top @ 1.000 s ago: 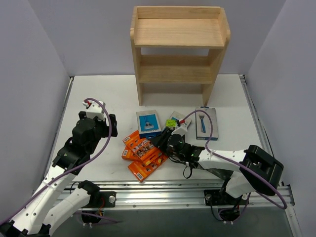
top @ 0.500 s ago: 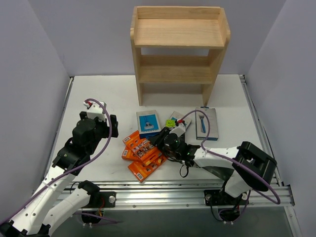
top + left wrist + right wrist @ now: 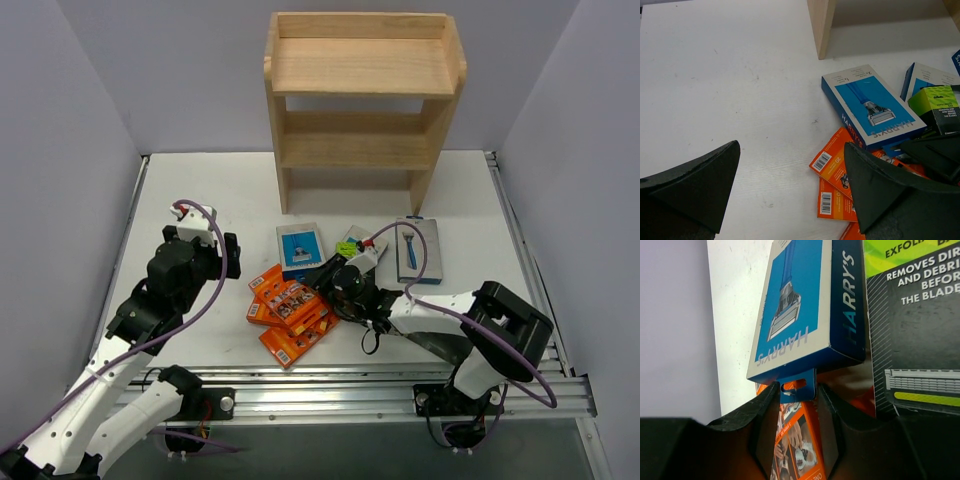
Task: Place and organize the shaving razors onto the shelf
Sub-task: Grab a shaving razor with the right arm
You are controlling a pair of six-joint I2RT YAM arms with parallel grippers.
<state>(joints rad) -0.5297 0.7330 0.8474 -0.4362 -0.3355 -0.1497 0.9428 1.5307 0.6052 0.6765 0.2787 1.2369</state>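
The table (image 3: pixel 220 190) carried the shelf (image 3: pixel 365 100) at its far side, and no razors sat on any tier; they all lay in a loose heap in front of the shelf. Left of that heap, the left gripper (image 3: pixel 790 150) hung with its jaws wide and held nothing. The right gripper (image 3: pixel 797 387) sat low in the middle of the heap, with its jaws narrow on either side of the tab (image 3: pixel 799 386) of a blue box (image 3: pixel 800 305). I could not tell whether they already pinched it. The orange packs (image 3: pixel 290 310) lay under that end of the box, and a black box (image 3: pixel 912 330) lay just beside it. The tab looked like thin card, so a lift by it could bend or tear it. Held at one end only, the box might swing, twist or slip free, or drag the packs along.
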